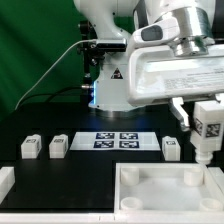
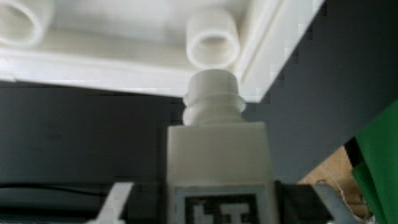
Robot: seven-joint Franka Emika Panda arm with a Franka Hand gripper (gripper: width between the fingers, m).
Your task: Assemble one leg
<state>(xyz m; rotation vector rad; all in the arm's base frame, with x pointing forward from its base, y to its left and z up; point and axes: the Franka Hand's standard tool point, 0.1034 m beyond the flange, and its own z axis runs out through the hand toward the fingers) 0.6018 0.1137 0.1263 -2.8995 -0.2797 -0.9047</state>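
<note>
My gripper (image 1: 208, 112) is shut on a white leg (image 1: 207, 130) with a black-and-white tag and holds it upright over the far right corner of the large white rimmed panel (image 1: 160, 190). In the wrist view the held leg (image 2: 217, 150) points its round peg at the panel's corner, just short of a round socket (image 2: 214, 43). The fingers (image 2: 128, 200) clamp the leg's tagged block on both sides. Three more legs lie on the black table: two at the exterior view's left (image 1: 31, 147) (image 1: 59, 146) and one (image 1: 172, 148) behind the panel.
The marker board (image 1: 118, 140) lies on the table in front of the arm's base (image 1: 110, 85). A white block (image 1: 6, 182) sits at the exterior view's left edge. A green backdrop hangs behind.
</note>
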